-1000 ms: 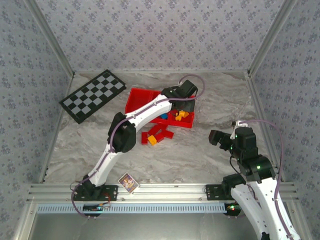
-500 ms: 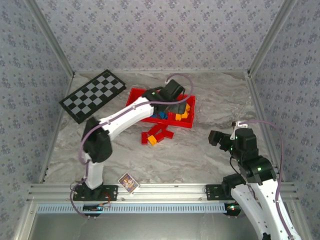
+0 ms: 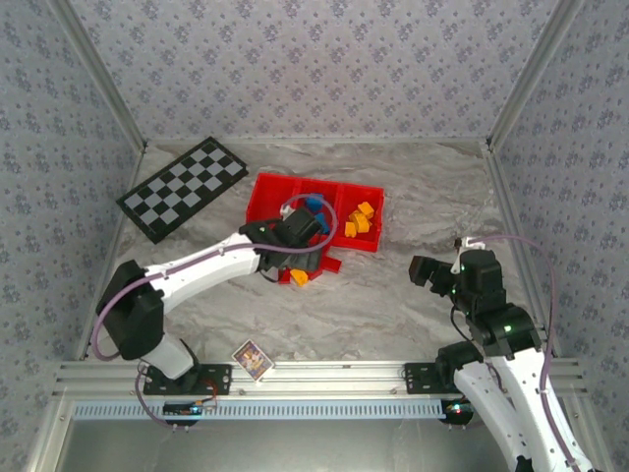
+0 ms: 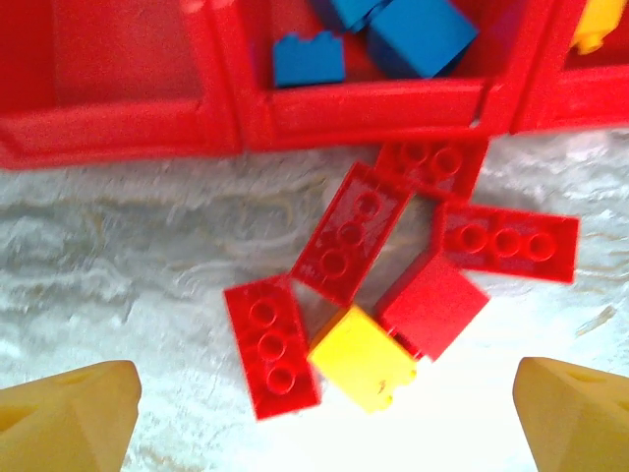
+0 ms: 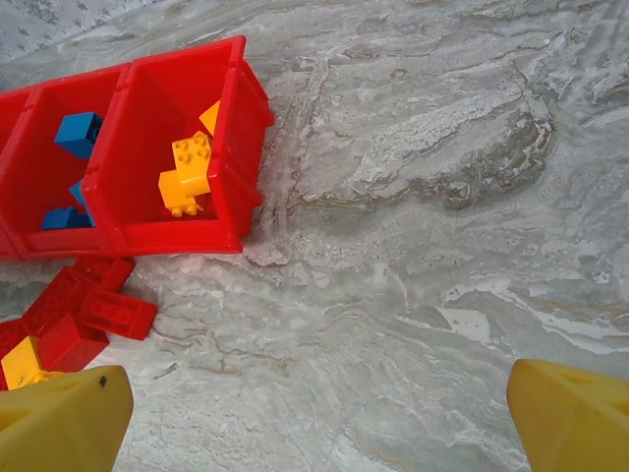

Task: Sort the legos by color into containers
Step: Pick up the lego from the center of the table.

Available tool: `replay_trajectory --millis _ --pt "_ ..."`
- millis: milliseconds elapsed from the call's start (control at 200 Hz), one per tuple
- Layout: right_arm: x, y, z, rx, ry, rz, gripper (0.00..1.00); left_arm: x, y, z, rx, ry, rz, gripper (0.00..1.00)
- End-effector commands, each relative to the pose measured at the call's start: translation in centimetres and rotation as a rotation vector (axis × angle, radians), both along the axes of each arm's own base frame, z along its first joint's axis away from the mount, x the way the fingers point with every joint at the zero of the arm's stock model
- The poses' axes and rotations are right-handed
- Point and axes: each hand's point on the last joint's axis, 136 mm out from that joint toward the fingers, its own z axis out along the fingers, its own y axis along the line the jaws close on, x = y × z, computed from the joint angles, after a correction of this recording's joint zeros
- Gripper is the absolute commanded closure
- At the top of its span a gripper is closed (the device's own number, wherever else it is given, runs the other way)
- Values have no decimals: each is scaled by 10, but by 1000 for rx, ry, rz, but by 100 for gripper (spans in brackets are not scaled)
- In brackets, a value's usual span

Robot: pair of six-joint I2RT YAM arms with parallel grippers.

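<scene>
The red tray (image 3: pixel 263 197) has three compartments. Blue legos (image 3: pixel 313 205) lie in the middle one and orange-yellow legos (image 3: pixel 359 221) in the right one. In front of the tray lies a loose pile: several red bricks (image 4: pixel 351 233) and one yellow brick (image 4: pixel 362 356). My left gripper (image 4: pixel 324 433) hangs open just above this pile, holding nothing, with the yellow brick between and ahead of its fingers (image 4: pixel 64 413). The left arm hides part of the pile (image 3: pixel 329 264) from above. My right gripper (image 3: pixel 429 270) stands open and empty to the right of the tray (image 5: pixel 177 236), over bare table.
A black-and-white checkered board (image 3: pixel 182 187) lies at the back left. A small printed card (image 3: pixel 253 359) sits near the front edge by the left arm's base. Patterned walls close in the table on three sides.
My left gripper has come back from over the tray's right compartment to above the loose pile, and its jaws have opened wider. The right arm has not moved.
</scene>
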Motion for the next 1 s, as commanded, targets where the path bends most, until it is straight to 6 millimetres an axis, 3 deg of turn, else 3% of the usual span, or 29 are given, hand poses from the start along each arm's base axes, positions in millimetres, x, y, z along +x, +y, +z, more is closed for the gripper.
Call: replay_trajectory --millis 0,205,365,450,650,994 --pt "2 0 -3 5 8 -8 0 -9 12 11 -53 -26 84 5" --pt "1 1 -3 8 13 -5 0 -17 11 -7 -29 20 44 6" --pt "2 1 -4 7 12 -6 0 -24 18 -21 -4 72 121 11" --pt "2 1 -4 7 11 -6 0 -26 9 -26 -21 73 114 13" --pt "1 2 -4 5 12 -1 0 -24 -15 -38 65 79 -107 15" --pt "1 1 -4 2 12 -3 0 -20 -35 -61 232 168 -420 14"
